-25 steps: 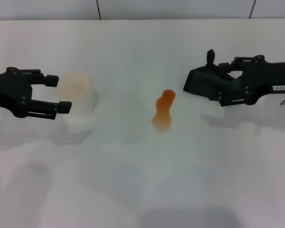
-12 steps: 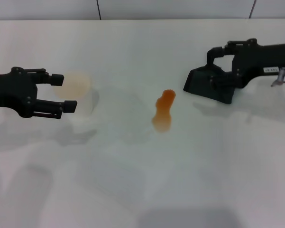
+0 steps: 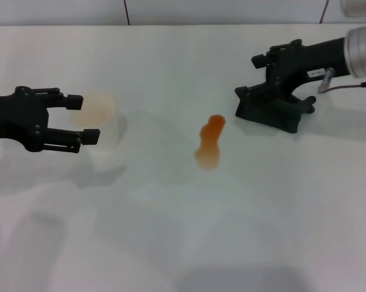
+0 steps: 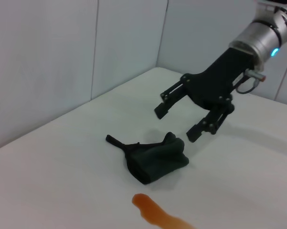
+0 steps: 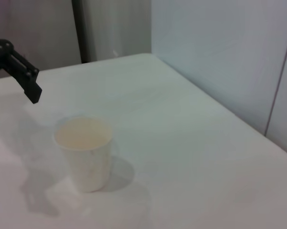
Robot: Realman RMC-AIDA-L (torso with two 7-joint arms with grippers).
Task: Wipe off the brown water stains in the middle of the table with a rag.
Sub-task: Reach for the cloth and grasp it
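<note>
The brown water stains (image 3: 209, 141) form an elongated orange-brown puddle in the middle of the white table (image 3: 183, 237); the puddle's end (image 4: 155, 214) also shows in the left wrist view. A dark rag (image 3: 265, 112) lies crumpled on the table to the right of the puddle. My right gripper (image 3: 281, 85) hangs open just above the rag (image 4: 155, 160), fingers pointing down at it without touching, as the left wrist view shows (image 4: 176, 124). My left gripper (image 3: 83, 118) is open at the far left, beside a white cup.
A white paper cup (image 3: 102, 121) with a faint orange tint inside stands right by my left gripper's fingertips (image 5: 31, 86); the right wrist view shows it upright (image 5: 86, 152). A wall runs along the table's far edge.
My right arm has moved its gripper left and toward the far edge over the rag, turning a little, at about the same height. The rag stayed put. My left gripper edged slightly right.
</note>
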